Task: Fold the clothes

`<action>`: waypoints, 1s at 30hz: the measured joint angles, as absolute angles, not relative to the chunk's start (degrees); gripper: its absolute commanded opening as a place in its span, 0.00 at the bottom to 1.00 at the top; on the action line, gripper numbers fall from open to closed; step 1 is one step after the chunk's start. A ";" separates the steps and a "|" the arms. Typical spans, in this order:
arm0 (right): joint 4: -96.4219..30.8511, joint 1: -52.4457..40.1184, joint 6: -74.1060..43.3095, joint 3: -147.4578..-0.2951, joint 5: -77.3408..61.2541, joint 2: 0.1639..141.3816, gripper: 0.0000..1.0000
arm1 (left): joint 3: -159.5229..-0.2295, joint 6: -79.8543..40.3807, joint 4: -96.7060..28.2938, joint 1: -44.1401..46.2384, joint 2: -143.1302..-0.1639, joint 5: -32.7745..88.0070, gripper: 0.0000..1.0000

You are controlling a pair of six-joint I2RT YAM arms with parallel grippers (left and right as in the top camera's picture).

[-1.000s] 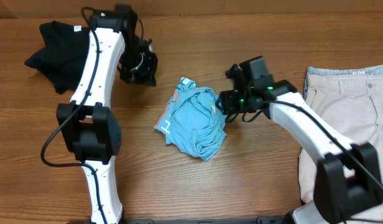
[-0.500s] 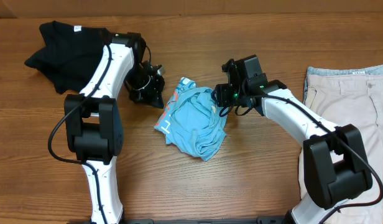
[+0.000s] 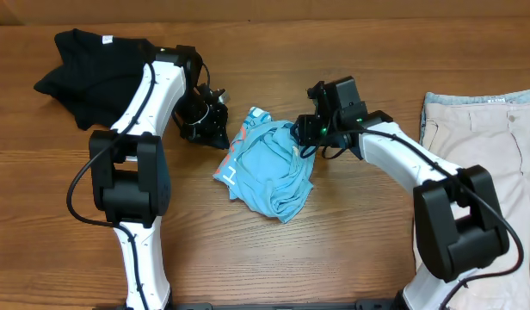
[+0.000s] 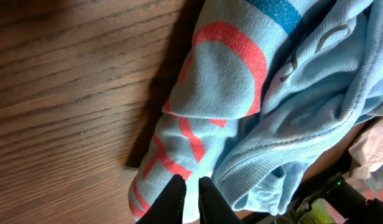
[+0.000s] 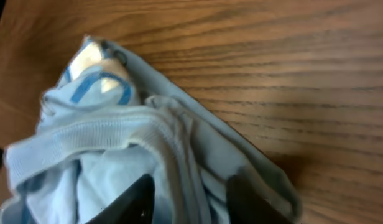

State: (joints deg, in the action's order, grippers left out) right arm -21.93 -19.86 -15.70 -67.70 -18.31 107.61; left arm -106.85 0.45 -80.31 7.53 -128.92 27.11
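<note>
The light blue T-shirt (image 3: pixel 269 168) with red and white lettering lies crumpled in the middle of the table. My left gripper (image 3: pixel 218 135) is at the shirt's left edge. In the left wrist view the left gripper (image 4: pixel 190 190) has its fingers almost together, with only a thin gap, just above the red-lettered fold of the shirt (image 4: pixel 222 81), and holds nothing. My right gripper (image 3: pixel 305 139) is at the shirt's upper right edge. In the right wrist view the right gripper (image 5: pixel 194 199) is open, its fingers either side of the shirt's ribbed folds (image 5: pixel 117 137).
A black garment (image 3: pixel 80 69) lies bunched at the back left. Pale beige trousers (image 3: pixel 480 164) lie flat along the right edge. The bare wooden table (image 3: pixel 334 250) shows in front of the shirt.
My left gripper has swung from beside the black garment down and right to the shirt's left edge. My right gripper has shifted slightly left and up at the shirt's right edge.
</note>
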 measured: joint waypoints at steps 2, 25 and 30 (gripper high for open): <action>-21.80 -19.86 -17.32 -67.70 -18.98 108.84 0.04 | -106.87 0.45 -80.29 7.53 -128.92 27.24 0.14; -44.10 -5.26 -15.84 -75.07 -25.54 101.36 0.48 | -106.85 0.49 -77.91 7.53 -128.92 27.24 0.30; -52.03 -8.91 -8.91 -75.07 -31.59 101.36 0.40 | -106.85 0.47 -77.91 7.53 -128.92 27.24 0.31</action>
State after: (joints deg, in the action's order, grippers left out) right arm -52.03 -8.91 -8.91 -75.07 -31.59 101.36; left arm -106.85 0.47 -77.91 7.53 -128.92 27.24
